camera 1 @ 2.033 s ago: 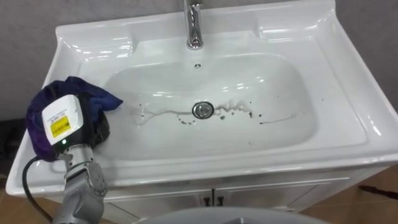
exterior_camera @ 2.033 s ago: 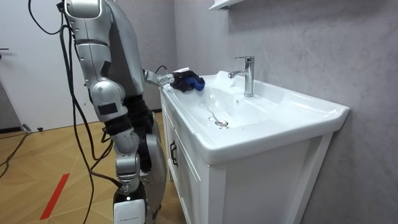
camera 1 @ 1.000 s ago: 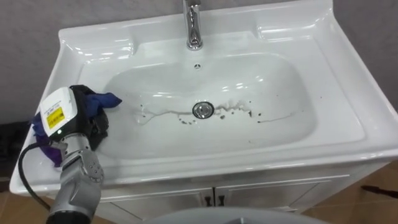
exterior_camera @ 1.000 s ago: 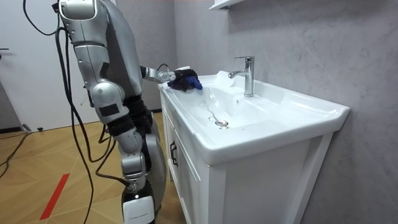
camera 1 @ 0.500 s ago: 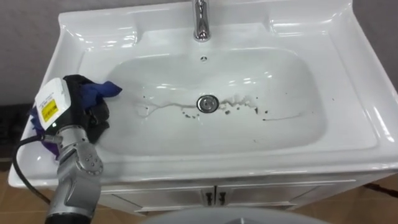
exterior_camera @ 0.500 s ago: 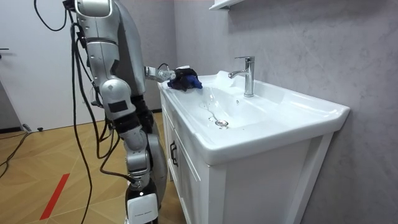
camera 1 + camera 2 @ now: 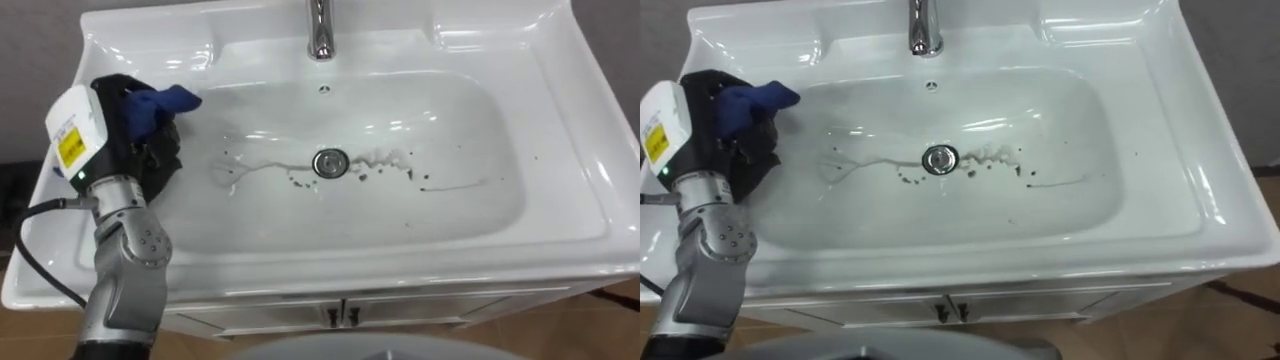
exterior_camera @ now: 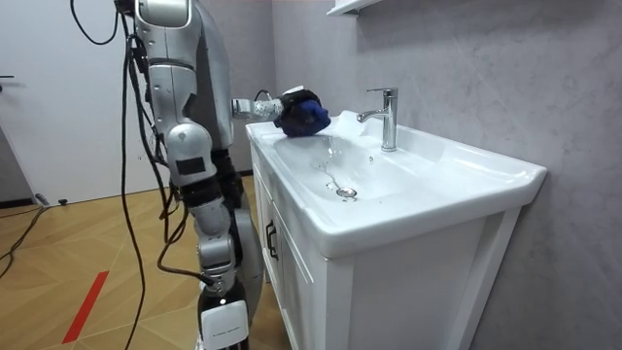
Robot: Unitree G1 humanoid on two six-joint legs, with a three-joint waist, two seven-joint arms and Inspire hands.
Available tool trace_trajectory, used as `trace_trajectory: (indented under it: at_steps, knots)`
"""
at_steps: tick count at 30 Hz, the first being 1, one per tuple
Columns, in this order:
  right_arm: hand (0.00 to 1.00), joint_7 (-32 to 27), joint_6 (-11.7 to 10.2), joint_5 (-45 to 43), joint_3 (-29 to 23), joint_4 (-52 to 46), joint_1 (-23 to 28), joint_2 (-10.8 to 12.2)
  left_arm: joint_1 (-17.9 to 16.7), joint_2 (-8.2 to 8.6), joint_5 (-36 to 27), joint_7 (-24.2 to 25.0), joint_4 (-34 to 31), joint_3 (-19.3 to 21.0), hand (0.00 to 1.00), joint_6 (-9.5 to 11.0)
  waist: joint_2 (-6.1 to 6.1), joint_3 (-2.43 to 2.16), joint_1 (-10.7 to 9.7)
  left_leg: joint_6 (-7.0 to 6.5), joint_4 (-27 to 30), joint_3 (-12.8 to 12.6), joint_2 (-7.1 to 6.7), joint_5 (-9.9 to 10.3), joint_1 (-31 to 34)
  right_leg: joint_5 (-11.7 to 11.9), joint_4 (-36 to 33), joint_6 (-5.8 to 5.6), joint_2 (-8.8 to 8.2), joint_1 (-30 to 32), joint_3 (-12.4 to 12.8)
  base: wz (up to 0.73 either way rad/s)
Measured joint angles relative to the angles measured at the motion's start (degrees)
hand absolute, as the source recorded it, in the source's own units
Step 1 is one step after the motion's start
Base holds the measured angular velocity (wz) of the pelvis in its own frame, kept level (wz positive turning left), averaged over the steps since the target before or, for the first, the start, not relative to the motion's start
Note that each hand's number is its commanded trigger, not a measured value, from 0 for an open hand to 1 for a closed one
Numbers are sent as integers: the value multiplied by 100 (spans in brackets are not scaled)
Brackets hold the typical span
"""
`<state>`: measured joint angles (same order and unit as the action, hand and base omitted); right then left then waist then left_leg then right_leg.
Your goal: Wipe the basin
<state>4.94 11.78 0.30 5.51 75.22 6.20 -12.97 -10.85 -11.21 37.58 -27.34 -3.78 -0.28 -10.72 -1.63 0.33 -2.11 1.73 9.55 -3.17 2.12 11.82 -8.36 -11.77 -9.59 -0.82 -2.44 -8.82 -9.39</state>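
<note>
In the left eye view, my left hand (image 7: 148, 160) sits at the upper left of the frame, clenched round a bunched blue cloth (image 7: 165, 100) that pokes out above its dark fingers. It hangs over the left slope of the white basin (image 7: 560, 150); I cannot tell whether the cloth touches the porcelain. Dark specks and a thin dirty streak (image 7: 400, 178) run across the middle of the bowl on both sides of the drain (image 7: 330, 162), well apart from the cloth. The faucet (image 7: 320, 35) stands at top centre.

In the room view, the robot stands upright at the frame's left, in front of the white cabinet's doors. Its arm reaches out level, holding the cloth just above the basin's far rim.

In the right eye view, the hand and cloth lie against the left edge, with the streak at mid-frame.
</note>
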Motion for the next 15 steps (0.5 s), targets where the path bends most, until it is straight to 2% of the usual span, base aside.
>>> trace_trajectory:
  at_steps: [4,10,15]
  knots:
    - [0,13,-49,0,4,124,-18,0,1,24,0,-141,-2,-7,100,48,-75,-6,-94,0,3,-18,4,0,6,-3,-4,2,-1,54,2,0]
    - [0,28,-68,0,8,178,11,0,1,24,0,-358,-2,-36,100,245,-77,-8,-121,0,18,-70,7,0,1,-3,-22,1,0,63,51,-3]
    - [0,26,-105,-1,11,240,-6,4,0,24,28,-360,-1,-67,100,253,-71,-7,-141,0,16,-86,10,0,-3,-3,-20,2,5,64,90,0]
